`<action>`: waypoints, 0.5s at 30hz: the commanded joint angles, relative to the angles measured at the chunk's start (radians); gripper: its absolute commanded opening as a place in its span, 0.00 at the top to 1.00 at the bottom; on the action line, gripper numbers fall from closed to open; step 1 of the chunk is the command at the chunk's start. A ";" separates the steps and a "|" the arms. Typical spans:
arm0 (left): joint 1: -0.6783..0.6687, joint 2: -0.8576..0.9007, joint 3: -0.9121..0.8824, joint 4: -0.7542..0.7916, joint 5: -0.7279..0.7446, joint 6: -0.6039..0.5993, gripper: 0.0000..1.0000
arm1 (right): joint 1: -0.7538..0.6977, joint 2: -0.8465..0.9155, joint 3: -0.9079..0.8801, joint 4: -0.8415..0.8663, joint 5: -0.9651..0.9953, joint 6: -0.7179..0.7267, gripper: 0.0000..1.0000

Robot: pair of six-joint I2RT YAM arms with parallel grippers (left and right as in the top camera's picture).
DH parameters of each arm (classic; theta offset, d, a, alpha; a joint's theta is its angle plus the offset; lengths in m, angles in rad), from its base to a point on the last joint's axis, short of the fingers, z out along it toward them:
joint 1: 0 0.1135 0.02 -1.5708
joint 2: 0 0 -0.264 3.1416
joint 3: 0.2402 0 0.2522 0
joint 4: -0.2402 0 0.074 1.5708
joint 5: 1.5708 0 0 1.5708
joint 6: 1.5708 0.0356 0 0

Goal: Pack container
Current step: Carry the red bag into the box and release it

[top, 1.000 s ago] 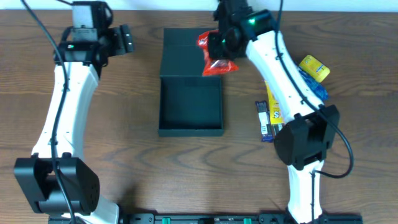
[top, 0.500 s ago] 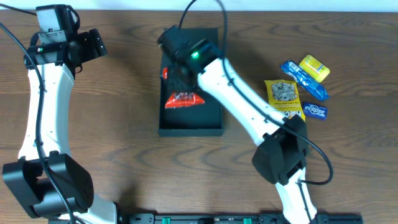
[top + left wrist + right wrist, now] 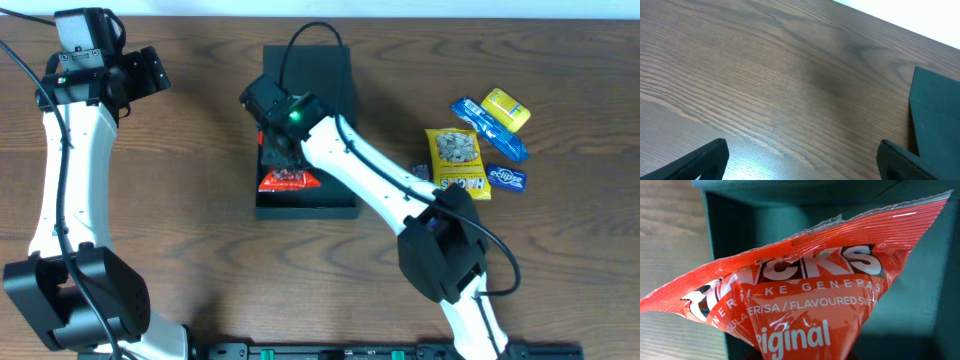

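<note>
The container [image 3: 330, 205] is a dark rectangular box in the middle of the table, its flap lid [image 3: 322, 68] lying open at the back. My right gripper [image 3: 284, 162] hangs over the box's front left part, shut on a red snack packet [image 3: 288, 181]. In the right wrist view that red snack packet [image 3: 805, 295] fills the frame, dangling over the container's teal inside [image 3: 920, 280]; its fingers are hidden behind it. My left gripper [image 3: 150, 72] is open at the far left back, over bare wood. In the left wrist view its jaws [image 3: 805, 165] stand wide apart, with the container's corner [image 3: 937, 115] at the right.
To the right of the box lie a yellow nut packet [image 3: 455, 160], a long blue packet [image 3: 487, 128], a small yellow packet [image 3: 505, 108] and a small blue packet [image 3: 508, 178]. A dark bar [image 3: 420, 172] peeks out under the right arm.
The right arm has swung the red packet from above the lid to the box's front left and lower. The left arm moved left a second ago and has held still since.
</note>
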 commanded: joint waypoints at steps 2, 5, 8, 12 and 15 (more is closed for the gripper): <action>0.004 0.012 0.009 -0.004 0.004 0.007 0.05 | 0.021 -0.011 -0.032 0.024 -0.039 0.017 0.99; 0.004 0.012 0.009 -0.005 0.004 0.007 0.05 | 0.027 -0.011 -0.044 0.029 -0.051 0.017 0.99; 0.004 0.012 0.009 -0.008 0.005 0.007 0.05 | 0.036 -0.011 -0.052 0.029 -0.051 0.013 0.99; 0.004 0.012 0.009 -0.018 0.005 0.007 0.05 | 0.038 -0.011 -0.056 0.029 -0.042 0.006 0.94; 0.004 0.012 0.009 -0.023 0.005 0.007 0.05 | 0.038 -0.011 -0.056 0.029 -0.032 0.006 0.76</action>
